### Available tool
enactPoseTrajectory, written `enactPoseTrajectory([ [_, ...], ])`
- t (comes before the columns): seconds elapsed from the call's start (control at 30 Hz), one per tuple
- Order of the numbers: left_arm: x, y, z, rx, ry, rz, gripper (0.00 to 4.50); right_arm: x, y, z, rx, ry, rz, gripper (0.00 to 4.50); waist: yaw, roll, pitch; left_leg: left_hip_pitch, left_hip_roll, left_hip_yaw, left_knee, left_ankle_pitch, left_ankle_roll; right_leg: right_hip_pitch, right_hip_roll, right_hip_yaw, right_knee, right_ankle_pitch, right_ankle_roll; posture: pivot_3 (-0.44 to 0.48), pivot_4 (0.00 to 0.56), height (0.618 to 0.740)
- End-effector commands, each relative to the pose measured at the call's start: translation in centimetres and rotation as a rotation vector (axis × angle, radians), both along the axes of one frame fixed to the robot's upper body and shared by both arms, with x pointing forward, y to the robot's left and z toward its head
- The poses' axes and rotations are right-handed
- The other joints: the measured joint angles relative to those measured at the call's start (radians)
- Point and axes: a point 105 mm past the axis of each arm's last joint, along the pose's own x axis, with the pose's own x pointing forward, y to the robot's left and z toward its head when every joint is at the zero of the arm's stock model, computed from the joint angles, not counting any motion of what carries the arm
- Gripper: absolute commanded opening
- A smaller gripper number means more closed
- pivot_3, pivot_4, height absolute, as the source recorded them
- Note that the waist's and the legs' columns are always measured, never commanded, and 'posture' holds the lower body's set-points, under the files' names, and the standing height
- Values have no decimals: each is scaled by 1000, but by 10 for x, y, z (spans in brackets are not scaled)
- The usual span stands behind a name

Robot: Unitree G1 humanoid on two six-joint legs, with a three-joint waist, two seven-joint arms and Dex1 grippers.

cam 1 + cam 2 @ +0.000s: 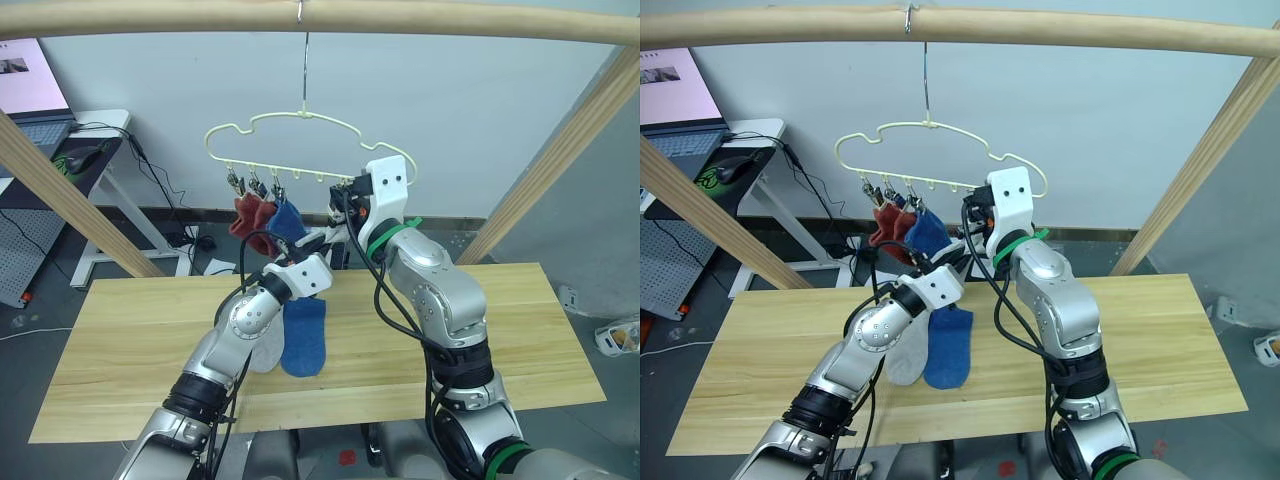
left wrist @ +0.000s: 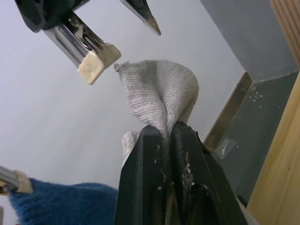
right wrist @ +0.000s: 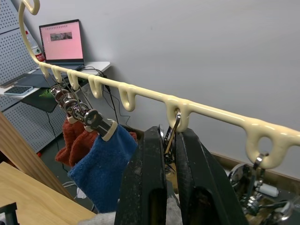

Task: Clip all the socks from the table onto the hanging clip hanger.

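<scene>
Left fingers (image 2: 164, 140) clamped on a grey sock (image 2: 159, 91), lifted just under an opened metal clip (image 2: 89, 49). Right fingers (image 3: 166, 140) pinching a clip on the clip hanger (image 1: 310, 135). Two red socks (image 1: 248, 215) and one blue sock (image 1: 287, 222) already clipped; another blue sock (image 1: 303, 340) and grey sock (image 1: 266, 350) lying on the desk (image 1: 520, 330).

A pale wall (image 1: 480, 110) at twelve o'clock; a wooden beam (image 1: 320, 18) overhead; at ten, a desk (image 1: 95, 165) with perhaps a laptop (image 1: 30, 85); grey floor (image 1: 40, 300).
</scene>
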Motion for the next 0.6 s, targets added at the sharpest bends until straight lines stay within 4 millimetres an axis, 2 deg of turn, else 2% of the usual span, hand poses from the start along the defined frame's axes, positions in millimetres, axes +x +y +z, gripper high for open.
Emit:
enactPoseTrajectory([
  [0.03, 1, 1, 13, -17, -62, 3, 11, -11, 4, 27, 36, -116, 34, 0, 0, 0, 0, 0, 0, 0, 0, 0, 0, 0, 0, 0, 0, 0, 0, -143, 219, 740],
  [0.6, 6, -3, 26, -52, -118, 18, 11, -7, 0, 22, 11, -103, 8, 0, 0, 0, 0, 0, 0, 0, 0, 0, 0, 0, 0, 0, 0, 0, 0, -141, 222, 740],
])
